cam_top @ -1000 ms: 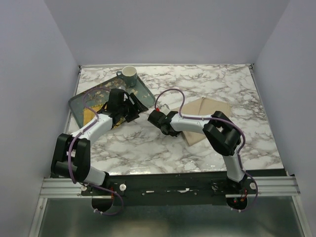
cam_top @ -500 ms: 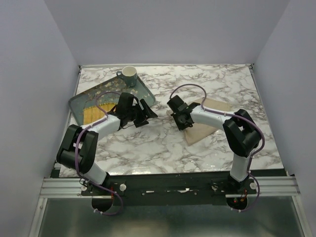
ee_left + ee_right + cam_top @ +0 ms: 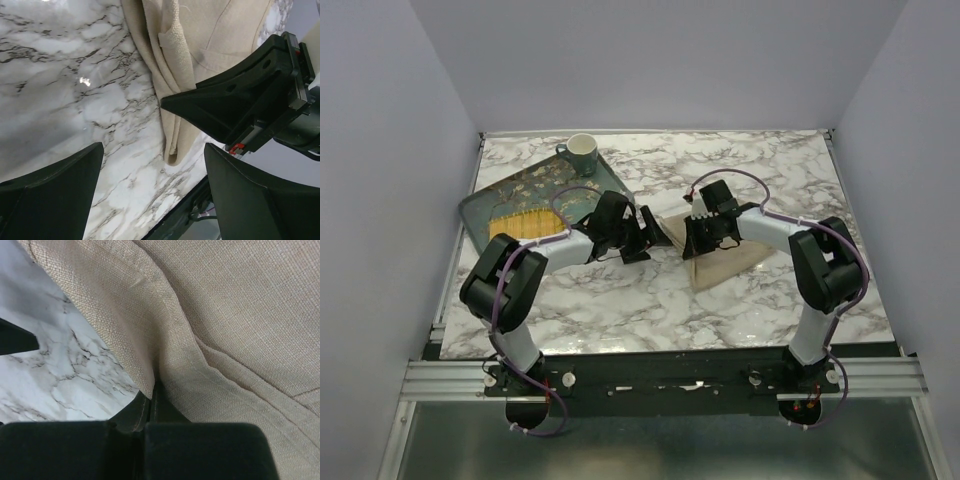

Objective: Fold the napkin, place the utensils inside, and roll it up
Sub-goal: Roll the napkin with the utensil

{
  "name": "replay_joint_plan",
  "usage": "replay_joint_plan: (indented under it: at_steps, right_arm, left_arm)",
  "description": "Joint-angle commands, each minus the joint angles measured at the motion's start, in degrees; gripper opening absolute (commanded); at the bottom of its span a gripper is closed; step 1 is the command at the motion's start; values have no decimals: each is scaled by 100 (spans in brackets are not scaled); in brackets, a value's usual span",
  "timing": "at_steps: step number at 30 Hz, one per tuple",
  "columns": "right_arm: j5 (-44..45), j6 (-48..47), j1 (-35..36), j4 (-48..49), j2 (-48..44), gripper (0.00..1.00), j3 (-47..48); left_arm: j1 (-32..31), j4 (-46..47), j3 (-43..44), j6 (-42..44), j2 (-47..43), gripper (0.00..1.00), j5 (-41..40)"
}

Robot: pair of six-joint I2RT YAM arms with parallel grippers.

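Closure of the right gripper (image 3: pixel 151 390) is complete: its fingers are pinched on a doubled edge of the napkin (image 3: pixel 225 315), the cloth standing up out of the pinch. The left gripper (image 3: pixel 152 150) stands wide apart and holds nothing; it hovers over bare bench (image 3: pixel 620 290) just beside the napkin's near-left edge, facing the right gripper closely. The napkin lies right of centre on the bench, its left edge gathered into soft layers rather than flat.

Assessment: the fold is the step in hand, and it is not finished. The next move probably calls for the right gripper to carry the pinched edge across the cloth while the left either takes the neighbouring edge or pins the cloth down. The close quarters leave little margin between the two grippers. No spoon can be made out in any view.

Further out, the tray (image 3: pixel 470 205) and the mug (image 3: pixel 582 150) sit at the far left.

Against a second earlier: the left gripper was over the tray and less open; it has swung to centre. The right gripper, then already shut at the napkin's left side, has barely shifted.
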Motion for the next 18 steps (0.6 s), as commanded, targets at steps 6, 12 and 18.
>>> replay_joint_plan:
  at_steps: [6, 12, 18]
  right_arm:
    - [-922, -64, -274, 460, 242, 1, -472]
    - [-949, -116, -380, 495, 250, 1, -525]
    - [-1001, -99, -477, 496, 189, 1, -543]
  left_arm:
    - [-112, 425, 575, -732, 751, 89, -69]
    - [-121, 461, 953, -970, 1287, 86, -200]
    - [-156, 355, 1182, -1225, 1647, 84, -270]
